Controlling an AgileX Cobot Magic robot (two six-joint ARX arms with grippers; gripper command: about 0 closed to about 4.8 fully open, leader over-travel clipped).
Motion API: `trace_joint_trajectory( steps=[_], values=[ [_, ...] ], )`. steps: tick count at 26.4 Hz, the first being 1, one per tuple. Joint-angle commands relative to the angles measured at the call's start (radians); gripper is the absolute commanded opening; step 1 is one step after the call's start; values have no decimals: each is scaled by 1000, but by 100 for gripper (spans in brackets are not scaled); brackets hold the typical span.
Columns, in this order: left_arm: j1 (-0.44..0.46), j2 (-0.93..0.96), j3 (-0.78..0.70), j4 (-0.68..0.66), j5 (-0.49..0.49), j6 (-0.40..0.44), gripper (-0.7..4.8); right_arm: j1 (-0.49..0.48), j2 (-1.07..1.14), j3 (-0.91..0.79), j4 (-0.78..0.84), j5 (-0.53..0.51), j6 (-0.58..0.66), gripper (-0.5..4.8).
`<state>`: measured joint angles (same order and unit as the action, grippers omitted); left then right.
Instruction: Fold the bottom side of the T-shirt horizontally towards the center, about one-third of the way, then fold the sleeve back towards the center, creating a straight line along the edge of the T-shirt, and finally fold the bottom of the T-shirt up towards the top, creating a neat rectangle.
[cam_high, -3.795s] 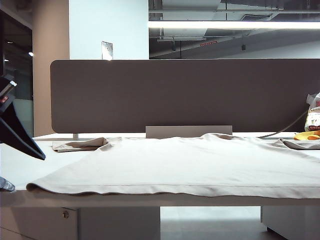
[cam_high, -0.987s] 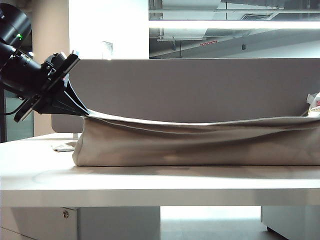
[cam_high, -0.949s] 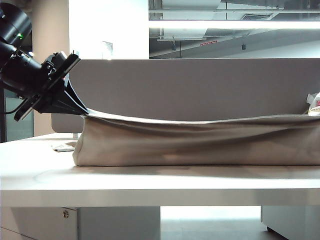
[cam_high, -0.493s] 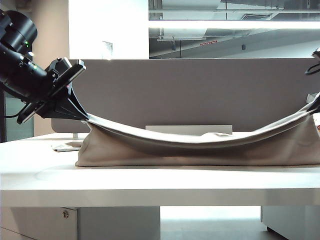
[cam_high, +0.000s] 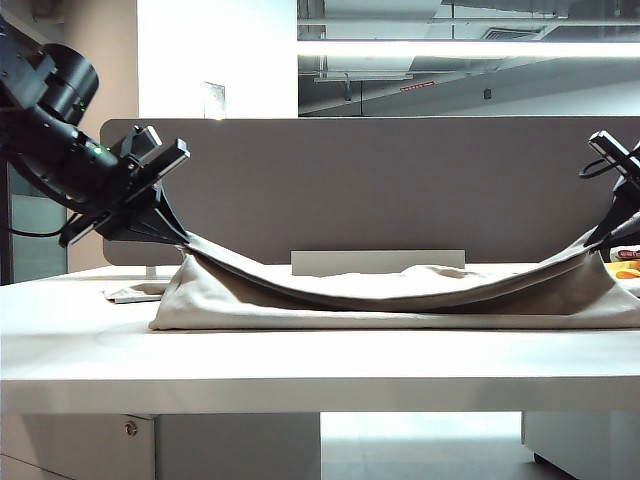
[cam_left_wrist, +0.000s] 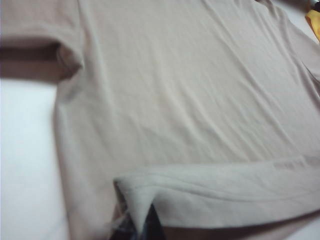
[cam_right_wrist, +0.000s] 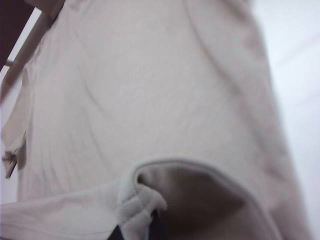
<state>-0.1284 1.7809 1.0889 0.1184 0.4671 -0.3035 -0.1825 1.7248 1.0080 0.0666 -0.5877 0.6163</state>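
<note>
The white table (cam_high: 320, 365) runs across the front of the exterior view. On it lies the beige T-shirt (cam_high: 400, 300), spread from about 9 o'clock to 3 o'clock, its body flat on the table. The bottom of the T-shirt (cam_high: 380, 293) is lifted at both ends and sags to the cloth in the middle. At 9 o'clock the left gripper (cam_high: 180, 236) is clenched on the hem's left corner, which bunches between its jaws in the left wrist view (cam_left_wrist: 137, 212). At 3 o'clock the right gripper (cam_high: 600, 240) is clenched on the right corner (cam_right_wrist: 137, 212). Beyond stands the grey partition (cam_high: 380, 185).
</note>
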Motion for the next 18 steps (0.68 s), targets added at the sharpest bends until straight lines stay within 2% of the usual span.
trace_joint_trajectory(
  steps=[1,8,13,14,15,16,17,18],
  values=[
    [2,23,35,10,-9,21,-6,0,7,32,21,29,-23,-2],
    [2,52,64,14,-65,46,-6,1,47,101,19,35,-44,-2],
    [2,71,69,39,-64,51,-4,1,85,136,20,34,-45,1],
    [2,75,69,42,-62,57,8,1,94,139,20,32,-44,24],
    [2,77,69,41,-63,62,53,1,100,140,21,34,-45,66],
    [2,80,69,41,-63,63,106,1,107,141,21,35,-45,117],
    [2,81,69,42,-63,65,171,1,117,142,21,35,-45,198],
    [2,81,69,40,-66,69,263,1,121,142,21,35,-45,268]
  ],
)
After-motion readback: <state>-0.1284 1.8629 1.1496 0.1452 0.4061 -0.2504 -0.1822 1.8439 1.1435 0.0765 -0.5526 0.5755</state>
